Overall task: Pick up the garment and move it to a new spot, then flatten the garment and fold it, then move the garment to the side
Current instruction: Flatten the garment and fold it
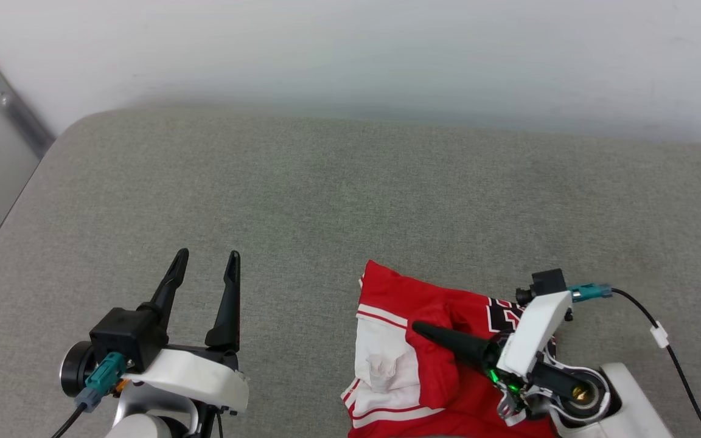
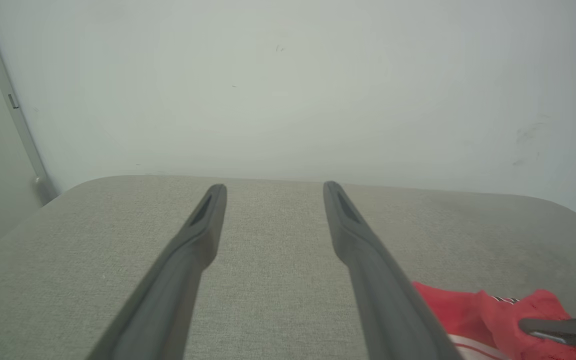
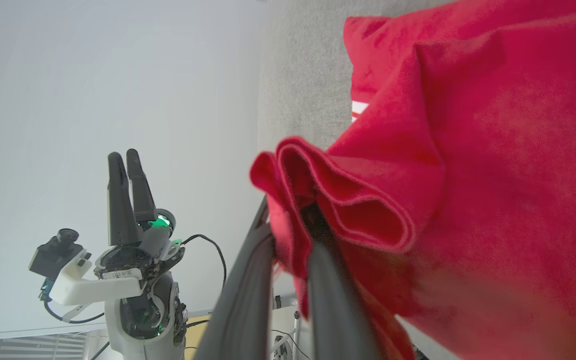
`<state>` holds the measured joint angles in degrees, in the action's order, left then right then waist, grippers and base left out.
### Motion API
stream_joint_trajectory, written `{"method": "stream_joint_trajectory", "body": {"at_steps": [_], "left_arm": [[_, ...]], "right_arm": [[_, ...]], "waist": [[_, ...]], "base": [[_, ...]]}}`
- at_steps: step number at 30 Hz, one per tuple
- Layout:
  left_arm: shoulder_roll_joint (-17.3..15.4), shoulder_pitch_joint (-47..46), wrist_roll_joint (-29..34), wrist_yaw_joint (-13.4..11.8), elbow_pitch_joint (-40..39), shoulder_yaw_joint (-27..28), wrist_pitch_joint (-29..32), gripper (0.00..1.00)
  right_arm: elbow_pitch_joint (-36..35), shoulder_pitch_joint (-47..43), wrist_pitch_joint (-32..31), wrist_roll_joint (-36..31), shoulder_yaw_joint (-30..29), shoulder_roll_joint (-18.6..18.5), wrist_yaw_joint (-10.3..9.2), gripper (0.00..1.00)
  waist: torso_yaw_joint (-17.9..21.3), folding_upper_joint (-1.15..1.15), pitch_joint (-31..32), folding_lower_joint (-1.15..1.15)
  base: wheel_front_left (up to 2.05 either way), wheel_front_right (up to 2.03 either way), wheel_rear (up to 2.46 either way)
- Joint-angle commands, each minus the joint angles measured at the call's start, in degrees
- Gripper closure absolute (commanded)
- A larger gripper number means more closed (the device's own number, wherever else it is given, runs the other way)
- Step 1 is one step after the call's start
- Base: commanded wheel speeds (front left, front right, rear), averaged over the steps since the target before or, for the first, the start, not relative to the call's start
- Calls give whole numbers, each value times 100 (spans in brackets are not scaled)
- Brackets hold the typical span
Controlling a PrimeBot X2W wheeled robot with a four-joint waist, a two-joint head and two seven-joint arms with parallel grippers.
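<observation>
The garment point(image 1: 411, 359), a bright red jersey with white panels and striped trim, lies bunched on the grey surface at the lower right of the head view. My right gripper point(image 1: 417, 330) points left, shut on a raised red fold of it. In the right wrist view the red cloth point(image 3: 468, 165) wraps over my closed fingertips point(image 3: 293, 225). My left gripper point(image 1: 207, 255) stands open over bare surface to the left, apart from the garment. Between its fingers point(image 2: 273, 187) there is nothing, and a red edge of the garment point(image 2: 488, 310) shows at that view's lower right.
The grey fabric surface point(image 1: 350, 201) reaches back to a pale wall point(image 1: 387, 48); its rounded left corner and edge lie at the far left. A black cable point(image 1: 667, 340) trails from my right wrist.
</observation>
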<state>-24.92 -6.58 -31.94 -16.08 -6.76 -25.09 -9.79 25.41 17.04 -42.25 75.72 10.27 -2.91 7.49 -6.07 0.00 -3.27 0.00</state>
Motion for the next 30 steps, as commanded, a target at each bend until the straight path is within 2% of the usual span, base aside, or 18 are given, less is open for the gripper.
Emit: {"method": "stream_joint_trajectory", "body": {"at_steps": [1,4,5,6,7,10,17,20,23,26,30], "left_arm": [[8,-103,-3,30,30,4,-36,0],[14,-119,-19,33,65,14,-58,0],[16,-131,-27,33,72,18,-62,0],[18,-149,-28,41,81,20,-73,0],[19,-163,-32,46,90,21,-85,0],[20,-188,-45,56,124,35,-107,0],[44,-177,-51,21,180,40,-155,0],[54,-121,-62,-4,198,36,-157,0],[67,-70,-77,-29,226,38,-168,0],[63,18,-98,-69,235,61,-193,0],[31,92,-145,-119,256,114,-202,0]], "right_arm": [[143,161,213,22,244,4,1,100],[438,404,642,-72,665,4,0,99],[521,478,768,-137,784,5,1,75],[595,554,862,-178,919,6,1,23],[649,609,939,-169,1036,6,1,0],[763,769,1043,-138,1363,6,1,0],[546,1050,1270,-609,1916,-167,1,0],[203,1104,1493,-984,2239,-420,0,0],[15,1134,2008,-1682,2478,-839,0,0],[184,1093,2554,-2438,2379,-1102,0,0],[419,953,3129,-3267,1860,-1314,-1,0]], "waist": [[-86,0,-72,0],[-144,0,-138,0],[-158,0,-162,0],[-170,0,-188,0],[-177,0,-205,0],[-184,0,-246,0],[-124,0,-239,0],[-61,0,-189,0],[15,0,-122,0],[148,0,-57,0],[337,0,-3,0]], "base": [[0,0,0],[0,0,0],[0,0,0],[0,0,0],[0,0,0],[0,0,0],[0,0,0],[0,0,0],[0,0,0],[0,0,0],[0,0,0]]}}
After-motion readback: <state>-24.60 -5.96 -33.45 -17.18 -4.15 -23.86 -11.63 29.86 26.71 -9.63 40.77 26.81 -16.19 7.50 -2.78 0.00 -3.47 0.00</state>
